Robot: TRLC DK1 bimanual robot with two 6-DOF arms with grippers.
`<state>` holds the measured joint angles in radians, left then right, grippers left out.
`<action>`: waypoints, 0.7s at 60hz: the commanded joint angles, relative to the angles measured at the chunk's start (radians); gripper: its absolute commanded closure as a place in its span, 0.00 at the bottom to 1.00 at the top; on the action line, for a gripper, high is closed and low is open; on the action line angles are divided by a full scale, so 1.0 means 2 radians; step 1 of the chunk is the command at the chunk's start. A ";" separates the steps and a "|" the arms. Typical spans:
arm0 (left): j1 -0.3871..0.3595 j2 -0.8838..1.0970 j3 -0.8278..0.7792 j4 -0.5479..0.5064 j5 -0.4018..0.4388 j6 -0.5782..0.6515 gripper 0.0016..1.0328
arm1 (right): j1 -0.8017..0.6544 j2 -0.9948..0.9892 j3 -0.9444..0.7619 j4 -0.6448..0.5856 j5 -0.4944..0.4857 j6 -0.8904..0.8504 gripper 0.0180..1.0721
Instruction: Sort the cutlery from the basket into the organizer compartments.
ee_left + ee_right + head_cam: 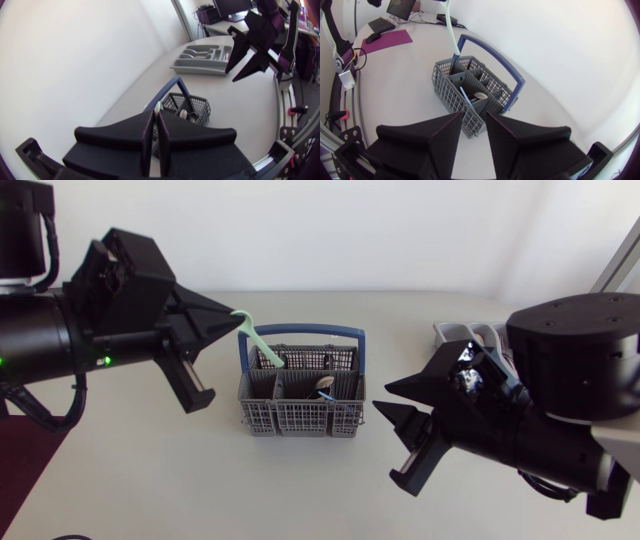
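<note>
One pale green utensil (262, 345) is pinched by its handle tip in the left gripper (238, 315), lower end inside the basket (300, 418) mid-bench. Lifted askew, it could snag the mesh and drag the basket. Right gripper (382, 400) hangs released.

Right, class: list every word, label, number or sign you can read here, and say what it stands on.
None: no readable text shows on the grey plastic cutlery basket with a blue handle, the grey plastic organizer tray, the pale green utensil, or the matte black left tool holding it.
</note>
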<state>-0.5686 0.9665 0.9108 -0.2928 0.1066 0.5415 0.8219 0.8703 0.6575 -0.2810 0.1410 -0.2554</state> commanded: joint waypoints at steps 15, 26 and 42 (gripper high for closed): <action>-0.052 0.093 0.081 0.003 0.033 -0.139 0.97 | 0.025 -0.016 -0.020 0.067 0.038 -0.035 0.61; -0.053 0.150 0.095 0.033 0.056 -0.190 0.97 | 0.032 0.002 -0.033 0.118 0.069 -0.054 0.61; -0.059 0.213 0.132 0.041 0.091 -0.249 0.97 | 0.028 0.046 -0.037 0.180 0.078 -0.069 0.61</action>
<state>-0.6758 1.3594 1.1282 -0.2260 0.2684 0.1017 0.8761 0.9283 0.6147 0.0502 0.2859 -0.3717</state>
